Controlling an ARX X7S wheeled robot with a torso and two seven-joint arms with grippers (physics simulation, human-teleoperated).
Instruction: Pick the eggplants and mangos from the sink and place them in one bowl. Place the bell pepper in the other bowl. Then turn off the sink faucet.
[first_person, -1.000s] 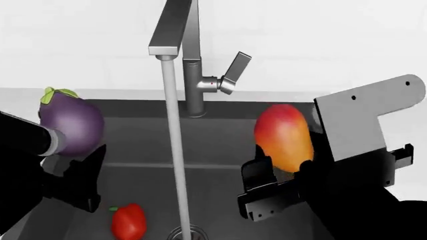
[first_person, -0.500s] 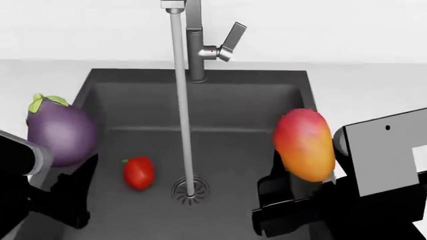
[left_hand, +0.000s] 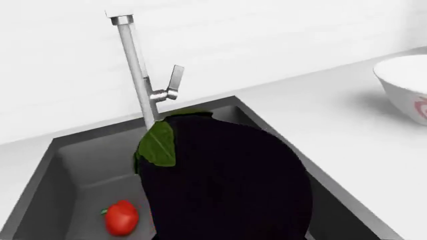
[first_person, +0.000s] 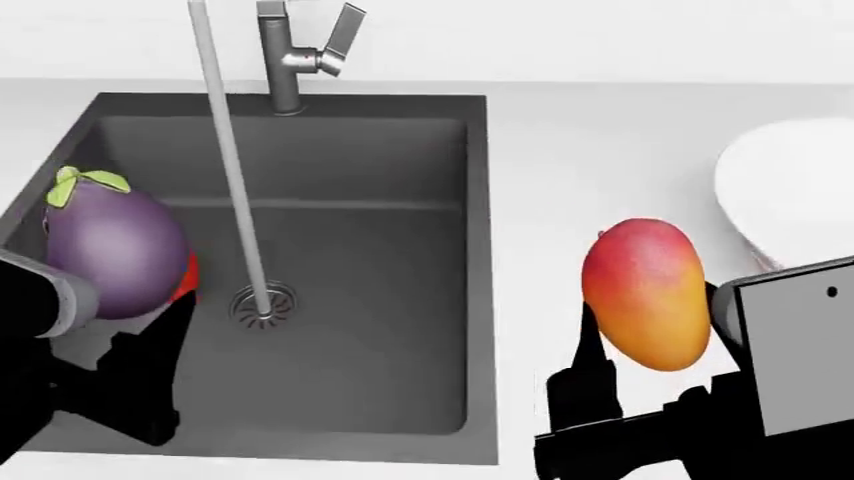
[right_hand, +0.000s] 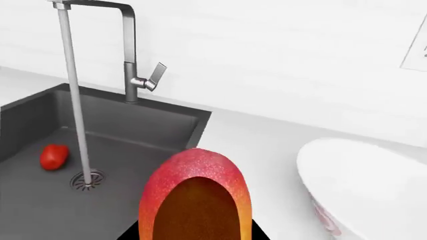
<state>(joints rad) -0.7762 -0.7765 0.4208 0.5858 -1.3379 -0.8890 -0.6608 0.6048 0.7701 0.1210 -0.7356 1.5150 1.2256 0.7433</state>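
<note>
A dull purple eggplant with a green cap is held over the sink's left side, my left gripper shut on it. It fills the left wrist view as a dark eggplant. My right gripper is shut on the orange-red mango, above the white counter right of the sink. The mango fills the lower right wrist view. The red bell pepper lies on the sink floor; only a sliver of bell pepper shows behind the eggplant. A white bowl stands at the right. The faucet runs water.
The water stream falls onto the round drain. The faucet's side lever slants upward. White counter lies between sink and bowl. The bowl has a pink mark on its side. A white wall rises behind the faucet.
The head view has swung right and pulled back, bringing the counter and white bowl into sight. The mango has moved from over the sink to over the counter. Both fruits stay gripped.
</note>
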